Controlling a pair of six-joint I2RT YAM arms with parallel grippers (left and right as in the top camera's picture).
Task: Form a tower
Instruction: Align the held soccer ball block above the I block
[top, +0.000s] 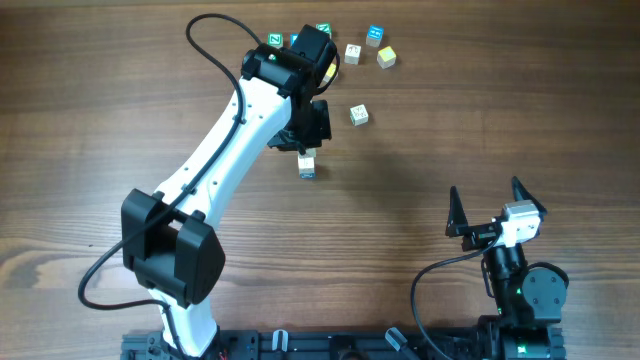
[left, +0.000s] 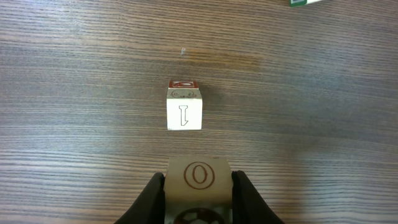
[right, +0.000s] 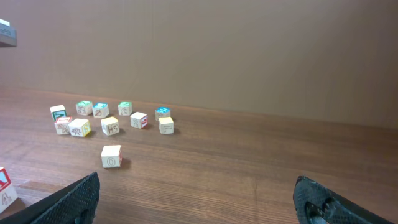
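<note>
The tower (left: 184, 114) shows from above as a pale cube with a letter I on its large face and a red-trimmed face beyond it; how many cubes tall it is I cannot tell. In the overhead view the tower (top: 308, 172) stands mid-table, right below my left gripper (top: 306, 140). That left gripper (left: 198, 179) is shut on a pale cube marked O (left: 198, 174), held just short of the tower. A red-trimmed cube (right: 3, 186) is cut off at the right wrist view's left edge. Parked at the near right, my right gripper (top: 485, 190) is open and empty.
Several loose letter cubes (top: 352, 52) lie scattered at the far side behind the left arm, seen also as a row of cubes (right: 109, 126). One single cube (top: 358, 114) sits apart to the tower's right; it carries an O (right: 111, 156).
</note>
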